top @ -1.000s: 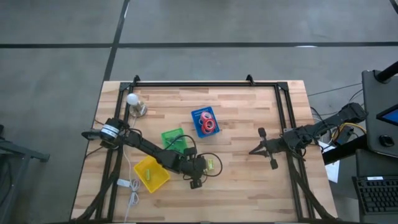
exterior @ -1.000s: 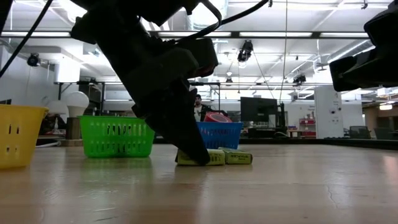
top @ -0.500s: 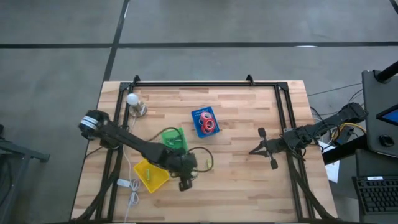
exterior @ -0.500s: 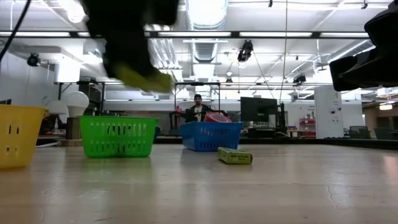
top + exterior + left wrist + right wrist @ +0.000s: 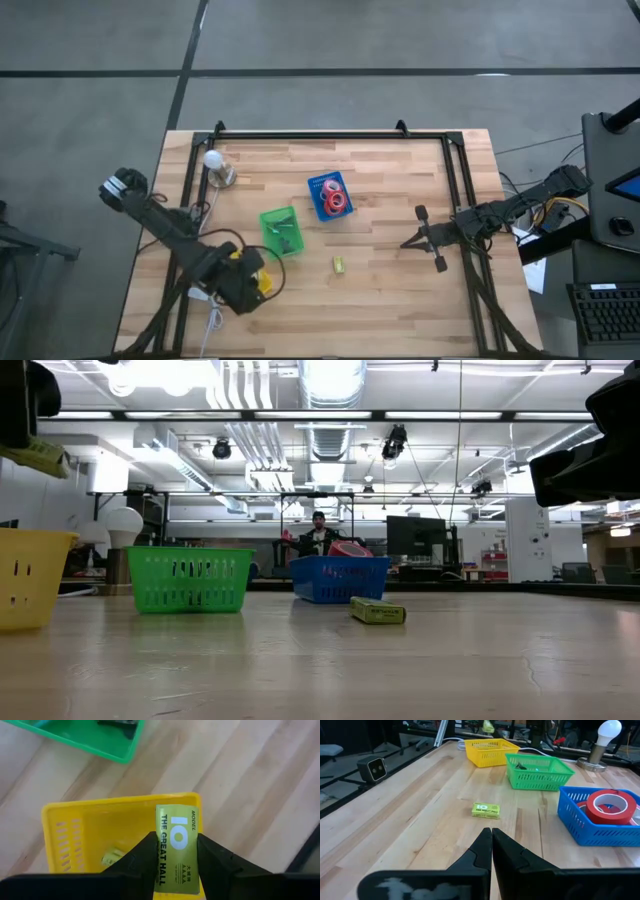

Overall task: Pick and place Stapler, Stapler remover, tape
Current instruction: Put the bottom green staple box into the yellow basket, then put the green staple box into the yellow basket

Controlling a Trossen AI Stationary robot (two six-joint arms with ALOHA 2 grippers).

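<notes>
The bench (image 5: 400,200) filled mid-frame. Lower left, the left gripper (image 5: 175,851) hung over the yellow bin (image 5: 85,827), clamped on a yellow-green staple box (image 5: 177,847). At right, the right gripper (image 5: 491,840) waited, fingers together. Tape (image 5: 335,201) lay in the central blue bin (image 5: 320,185).

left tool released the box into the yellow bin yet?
No: in the left wrist view the left tool grips the yellow-green box between its fingers, above the yellow bin.
</notes>
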